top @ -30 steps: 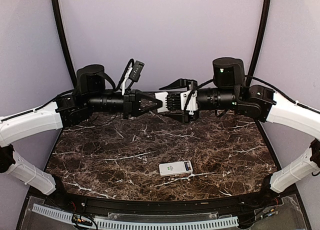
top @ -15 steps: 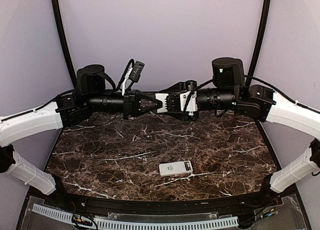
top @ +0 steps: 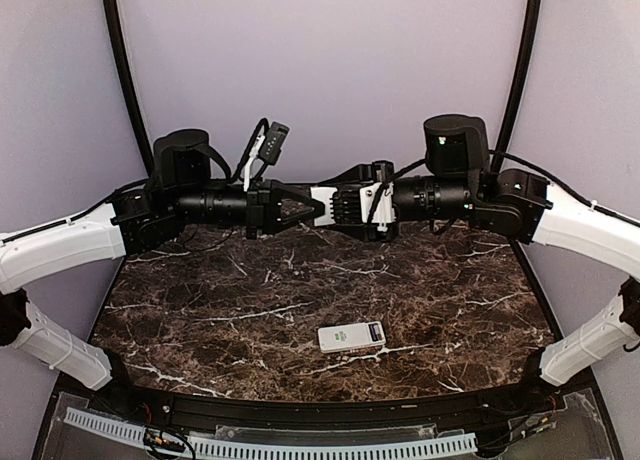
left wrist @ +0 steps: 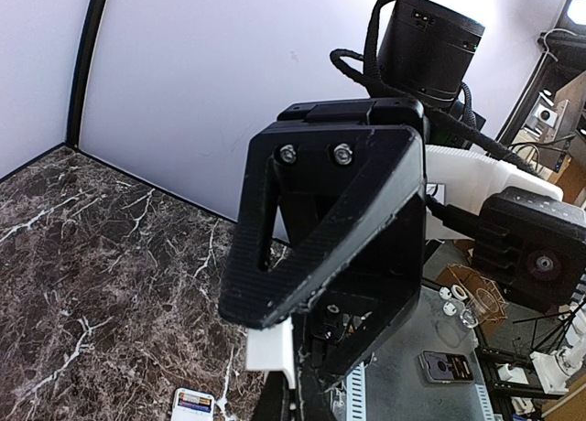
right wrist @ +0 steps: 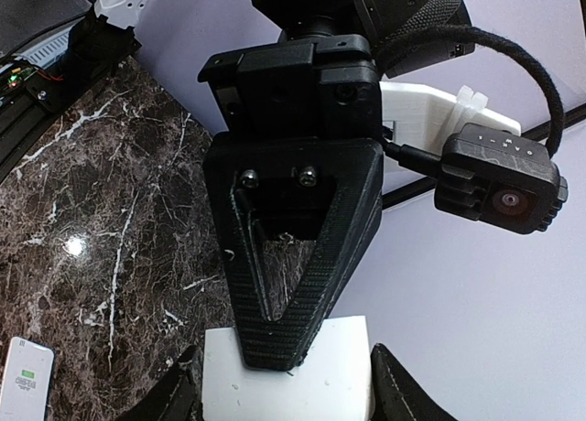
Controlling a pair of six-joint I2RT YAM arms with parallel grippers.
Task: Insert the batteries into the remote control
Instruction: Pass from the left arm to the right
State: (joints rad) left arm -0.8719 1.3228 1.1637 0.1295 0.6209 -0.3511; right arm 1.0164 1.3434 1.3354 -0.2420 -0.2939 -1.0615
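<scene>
Both hands pinch the white piece (right wrist: 284, 380) at upper centre: left hand (top: 315, 207) holding, right hand (top: 340, 202) just narrowed from wide; remote control (top: 352, 336) lies lower centre, loading apparently unstarted.

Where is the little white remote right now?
Seen from above, the remote lies flat on the marble table, near its front edge and slightly right of centre.

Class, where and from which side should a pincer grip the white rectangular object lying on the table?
Take the white rectangular object across its long edges, midway, from above: it lies flat on the table, so probably only its thin sides are reachable.
</scene>
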